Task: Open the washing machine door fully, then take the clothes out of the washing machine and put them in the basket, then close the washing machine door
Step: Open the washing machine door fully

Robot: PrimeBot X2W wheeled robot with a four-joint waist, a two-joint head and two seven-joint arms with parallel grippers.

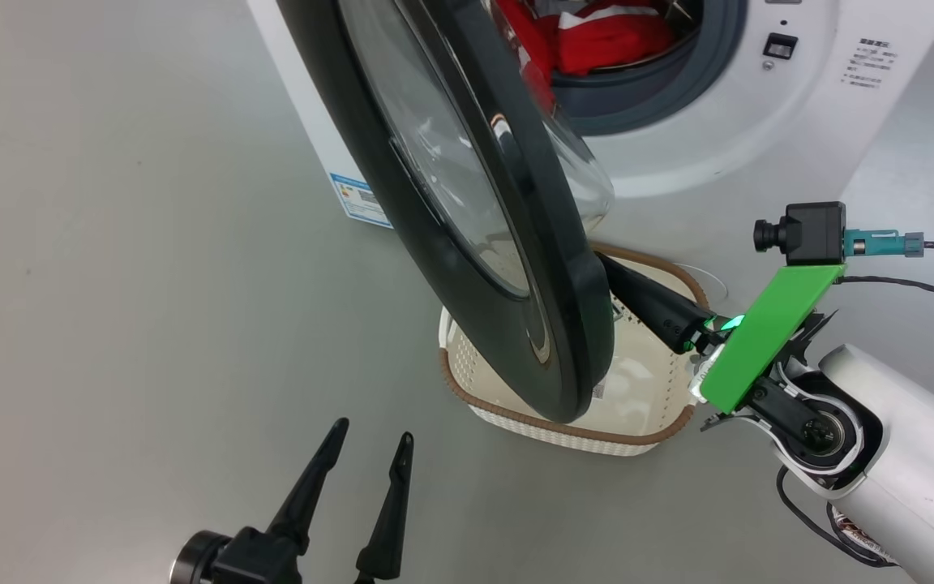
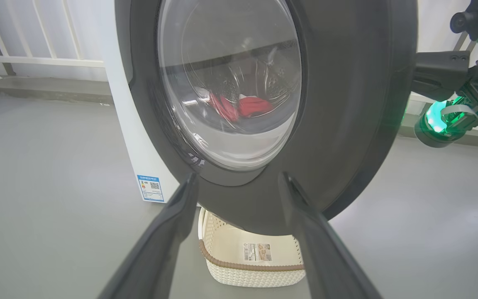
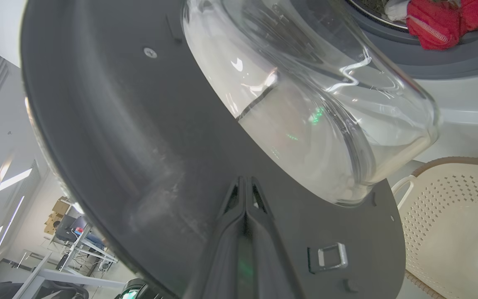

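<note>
Right jaws closed, tips against door (image 1: 451,186) inner face, likely to swing it wider. Left jaws stood open, idle. Basket (image 2: 255,276) sat beneath door, ready for clothes (image 1: 605,40).

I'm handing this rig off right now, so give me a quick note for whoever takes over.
Left hand: open, free, facing the door's outside.
Right hand: shut, fingertips against the door's inner face.
Clothes: in the washing machine. Basket: empty, on the floor under the door.
Done: door partly open. Left: open it fully, move clothes, close door.
</note>
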